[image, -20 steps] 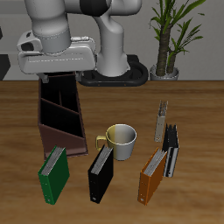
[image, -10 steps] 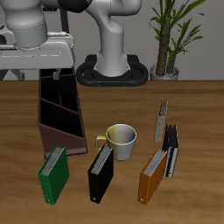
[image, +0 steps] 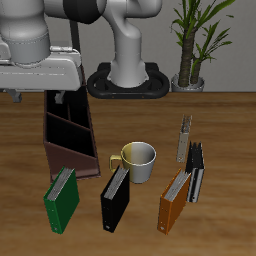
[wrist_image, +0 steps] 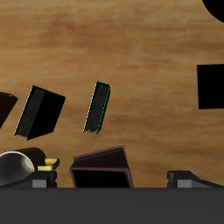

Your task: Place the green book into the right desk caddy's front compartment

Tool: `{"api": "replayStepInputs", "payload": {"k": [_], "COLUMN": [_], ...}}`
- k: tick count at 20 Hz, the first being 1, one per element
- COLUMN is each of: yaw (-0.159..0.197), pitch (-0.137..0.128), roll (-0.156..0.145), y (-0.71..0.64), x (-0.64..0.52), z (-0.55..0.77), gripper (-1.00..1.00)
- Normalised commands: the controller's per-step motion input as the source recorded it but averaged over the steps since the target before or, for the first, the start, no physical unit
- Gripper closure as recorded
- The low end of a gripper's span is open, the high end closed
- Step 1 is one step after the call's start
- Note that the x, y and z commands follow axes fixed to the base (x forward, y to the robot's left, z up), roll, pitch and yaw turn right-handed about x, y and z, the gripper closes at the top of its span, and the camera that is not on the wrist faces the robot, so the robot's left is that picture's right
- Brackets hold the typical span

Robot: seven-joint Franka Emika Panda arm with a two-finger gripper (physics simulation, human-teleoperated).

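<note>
The bright green hardcover book with white page edges (image: 61,198) stands upright on the wood surface (image: 225,140), untouched, well below and forward of the fingers (wrist_image: 116,178), just past the front end of the long dark reddish-brown right desk caddy (image: 70,131). Finger spacing: cannot tell, since only dark stubs show in the wrist view. Risk, as I judge it: a descent misaligned with the thin spine could topple the book or clip the caddy's front wall, or drift toward the black hardcover book (image: 115,202) beside it.

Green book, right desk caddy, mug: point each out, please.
green book (image: 61,200), exterior view, on its front cover.
right desk caddy (image: 70,158), exterior view, on its outer front wall.
mug (image: 140,163), exterior view, on its outer side wall.
</note>
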Motion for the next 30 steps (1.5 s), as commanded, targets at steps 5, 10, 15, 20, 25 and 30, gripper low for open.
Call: {"api": "replayStepInputs", "payload": {"k": [5, 10, 15, 20, 25, 30], "yaw": [-0.005, -0.009, -0.031, -0.031, -0.018, -0.005], "pitch": [-0.004, -0.032, -0.030, -0.038, -0.021, -0.012], "roll": [0.036, -0.023, -0.031, -0.027, -0.007, -0.032], "y": [0.05, -0.07, -0.18, -0.06, 0.07, 0.08], "x": [0.34, 0.27, 0.12, 0.07, 0.10, 0.13], "z": [-0.08, -0.08, -0.03, -0.07, -0.19, -0.25], "gripper": [-1.00, -1.00, -1.00, -1.00, -1.00, -1.00]}}
